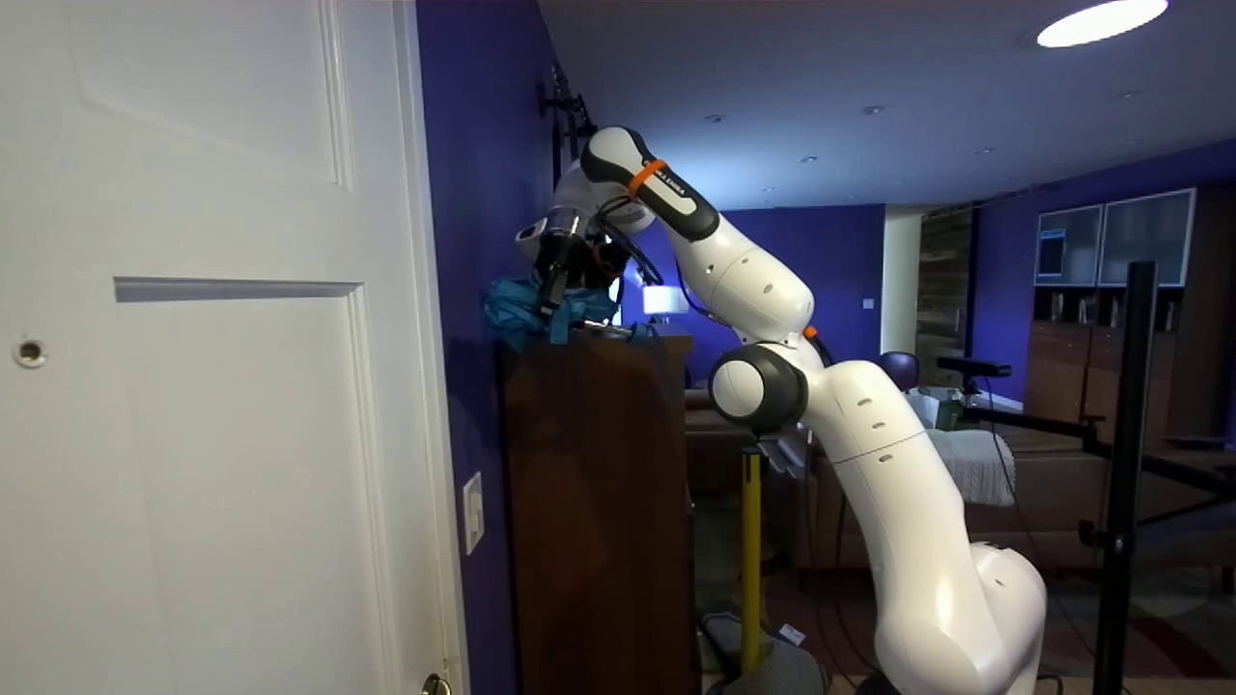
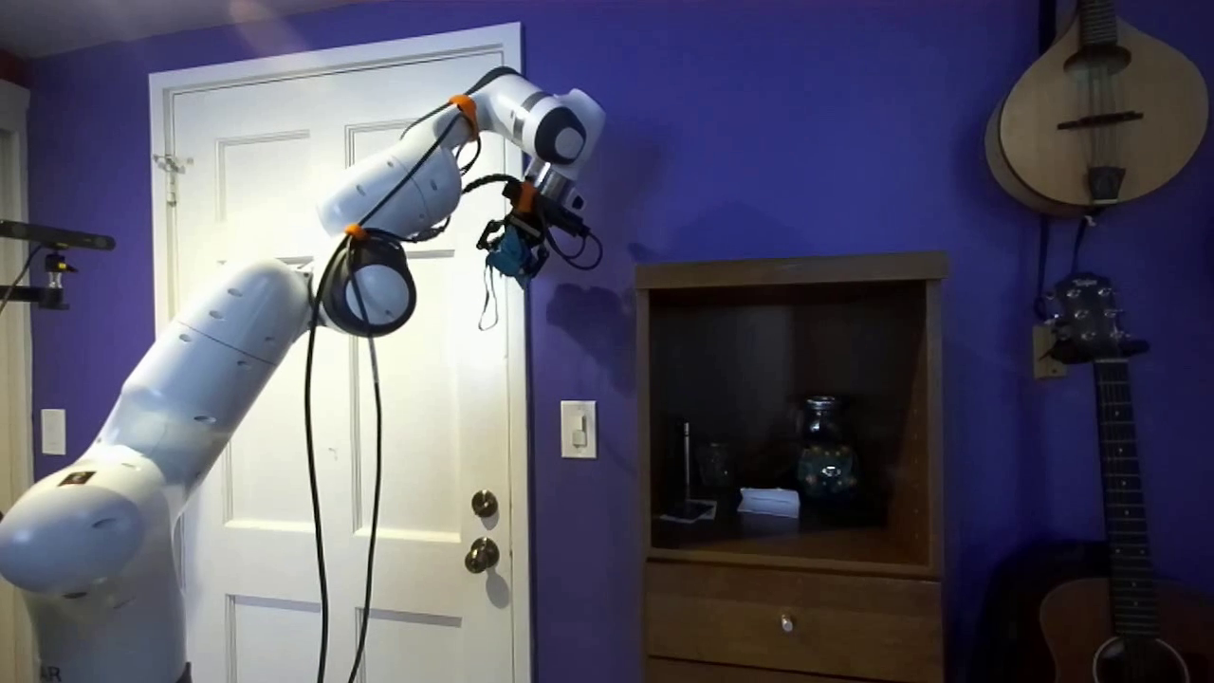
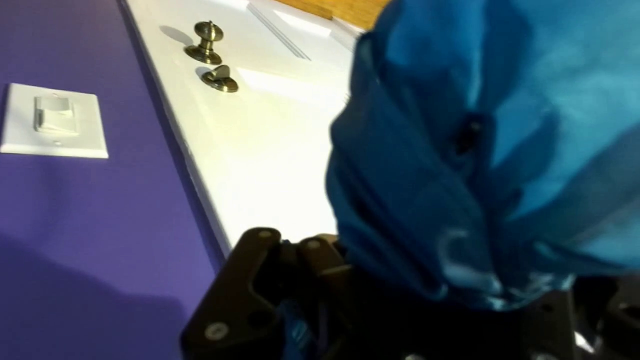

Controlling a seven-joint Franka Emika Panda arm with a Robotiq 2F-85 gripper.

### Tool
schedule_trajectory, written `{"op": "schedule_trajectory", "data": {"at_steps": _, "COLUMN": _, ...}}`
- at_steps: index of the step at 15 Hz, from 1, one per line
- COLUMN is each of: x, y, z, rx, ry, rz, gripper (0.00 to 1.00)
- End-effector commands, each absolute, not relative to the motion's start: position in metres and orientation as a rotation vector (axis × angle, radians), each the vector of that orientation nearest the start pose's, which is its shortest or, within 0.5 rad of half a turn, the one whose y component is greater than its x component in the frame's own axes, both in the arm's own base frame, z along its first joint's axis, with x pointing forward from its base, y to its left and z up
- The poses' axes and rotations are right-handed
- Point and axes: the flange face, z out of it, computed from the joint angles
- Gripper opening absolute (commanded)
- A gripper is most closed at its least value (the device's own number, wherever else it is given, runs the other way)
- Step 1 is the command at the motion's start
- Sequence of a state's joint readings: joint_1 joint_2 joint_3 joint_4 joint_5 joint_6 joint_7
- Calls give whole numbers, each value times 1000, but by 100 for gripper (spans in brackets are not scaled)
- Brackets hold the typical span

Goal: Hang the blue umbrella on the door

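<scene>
One blue umbrella (image 3: pixel 500 165), bunched: I am clamping it in the gripper (image 2: pixel 512 250), holding it in the air; its fabric is filling much of my wrist view and hiding part of the white door (image 1: pixel 232 386). One robot arm (image 2: pixel 228 351): crossing before that door in an exterior view. One brass knob (image 3: pixel 207 34) and one thumb-turn (image 3: pixel 220 80): jutting from the door. One light switch (image 2: pixel 579 429): sitting just beside it. One brown cabinet (image 2: pixel 792 270): standing past the switch, its open compartment (image 2: pixel 906 408) holding a lidded dark jar (image 2: pixel 828 470), a white folded paper (image 2: pixel 769 502) and a slim upright object (image 2: pixel 687 455). One guitar (image 2: pixel 1124 474): standing beyond the cabinet, a round-bodied instrument (image 2: pixel 1053 142) hanging above. One lamp (image 1: pixel 664 299): glowing far behind.
</scene>
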State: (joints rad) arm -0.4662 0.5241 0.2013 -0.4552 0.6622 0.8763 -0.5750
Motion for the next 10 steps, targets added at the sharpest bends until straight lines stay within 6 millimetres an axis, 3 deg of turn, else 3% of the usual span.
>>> {"op": "schedule_trajectory", "data": {"at_steps": 1, "x": 554, "y": -101, "z": 763, "rx": -2312, "ry": -795, "rz": -193, "gripper": 0}}
{"op": "schedule_trajectory", "data": {"at_steps": 7, "x": 588, "y": -82, "z": 728, "rx": -2344, "ry": -684, "rz": -92, "gripper": 0}}
{"op": "schedule_trajectory", "data": {"at_steps": 10, "x": 590, "y": -75, "z": 728, "rx": -2307, "ry": -745, "rz": -114, "gripper": 0}}
